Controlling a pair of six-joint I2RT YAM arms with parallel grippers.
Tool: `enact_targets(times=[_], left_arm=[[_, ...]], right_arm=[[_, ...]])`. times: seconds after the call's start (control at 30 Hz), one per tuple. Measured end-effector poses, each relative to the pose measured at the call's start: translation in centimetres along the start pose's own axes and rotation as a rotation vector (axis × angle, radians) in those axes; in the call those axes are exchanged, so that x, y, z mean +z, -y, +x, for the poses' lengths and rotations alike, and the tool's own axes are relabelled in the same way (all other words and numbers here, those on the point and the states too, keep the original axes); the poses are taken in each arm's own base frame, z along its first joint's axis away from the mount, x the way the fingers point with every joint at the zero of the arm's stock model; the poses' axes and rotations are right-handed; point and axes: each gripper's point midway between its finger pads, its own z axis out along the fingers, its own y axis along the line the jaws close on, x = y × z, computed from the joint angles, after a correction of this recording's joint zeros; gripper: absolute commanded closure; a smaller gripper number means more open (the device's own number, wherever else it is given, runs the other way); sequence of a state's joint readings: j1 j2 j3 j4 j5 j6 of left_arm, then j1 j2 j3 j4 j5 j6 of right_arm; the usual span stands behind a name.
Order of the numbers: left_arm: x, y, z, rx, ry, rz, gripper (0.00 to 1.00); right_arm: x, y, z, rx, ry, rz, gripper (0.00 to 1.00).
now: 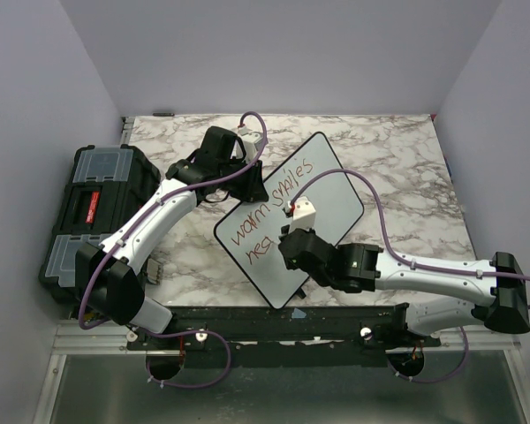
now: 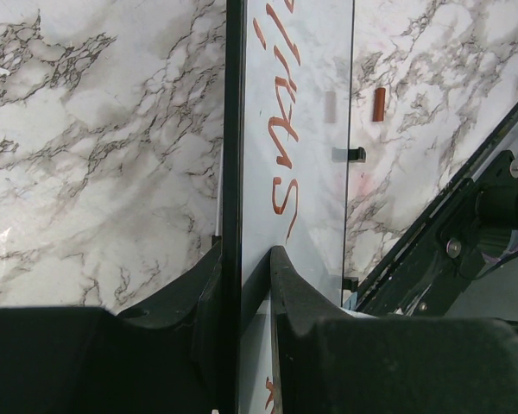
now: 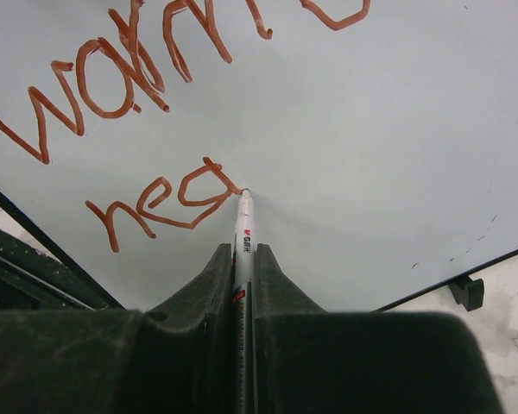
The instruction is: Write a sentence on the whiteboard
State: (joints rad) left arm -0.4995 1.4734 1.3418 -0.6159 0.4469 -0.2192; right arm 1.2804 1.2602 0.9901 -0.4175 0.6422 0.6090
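The whiteboard (image 1: 327, 190) lies tilted on the marble table, white with a thin black rim. Red handwriting (image 1: 265, 216) on it reads "warm smiles" with "nea" below. My left gripper (image 1: 245, 181) is shut on the board's far-left edge (image 2: 233, 172), with "smiles" (image 2: 281, 129) showing past the fingers. My right gripper (image 1: 293, 237) is shut on a white marker (image 3: 243, 226). The marker tip touches the board (image 3: 397, 155) at the end of "nea" (image 3: 168, 203). "warm" (image 3: 104, 78) shows above it.
A black toolbox (image 1: 93, 208) with clear lid compartments stands at the table's left edge, beside the left arm. A small red cap (image 2: 379, 103) lies on the marble on the near side of the board. The table's black front rail (image 1: 274, 318) runs along the near edge.
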Motion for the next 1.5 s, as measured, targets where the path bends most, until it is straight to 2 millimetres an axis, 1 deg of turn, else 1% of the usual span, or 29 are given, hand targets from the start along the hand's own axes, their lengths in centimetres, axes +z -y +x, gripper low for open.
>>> enact_targets(times=[0.13, 0.27, 0.43, 0.53, 0.83, 1.03, 1.3, 1.5], left_arm=[[0.0, 0.0, 0.0, -0.002, 0.000, 0.000, 1.00], [0.0, 0.0, 0.0, -0.003, 0.000, 0.000, 1.00], [0.0, 0.0, 0.0, -0.003, 0.000, 0.000, 1.00], [0.0, 0.0, 0.0, -0.003, 0.000, 0.000, 1.00], [0.0, 0.0, 0.0, -0.003, 0.000, 0.000, 1.00], [-0.2, 0.1, 0.0, -0.002, 0.002, 0.001, 1.00], [-0.4, 0.4, 0.1, 0.001, 0.000, 0.003, 1.00], [-0.4, 0.4, 0.1, 0.001, -0.001, 0.002, 1.00]], right_arm=[[-0.2, 0.3, -0.4, -0.011, 0.007, 0.017, 0.99], [-0.5, 0.2, -1.7, -0.005, 0.035, 0.019, 0.99], [-1.6, 0.3, -3.4, 0.016, 0.081, 0.003, 0.99], [-1.8, 0.3, -4.1, 0.026, 0.102, 0.000, 0.99], [-1.1, 0.7, -4.8, 0.047, 0.122, 0.021, 0.99], [-0.6, 0.5, -5.4, 0.059, 0.131, 0.003, 0.99], [0.6, -0.1, -4.6, 0.045, 0.102, -0.010, 0.99], [0.8, -0.3, -4.5, 0.043, 0.095, -0.017, 0.99]])
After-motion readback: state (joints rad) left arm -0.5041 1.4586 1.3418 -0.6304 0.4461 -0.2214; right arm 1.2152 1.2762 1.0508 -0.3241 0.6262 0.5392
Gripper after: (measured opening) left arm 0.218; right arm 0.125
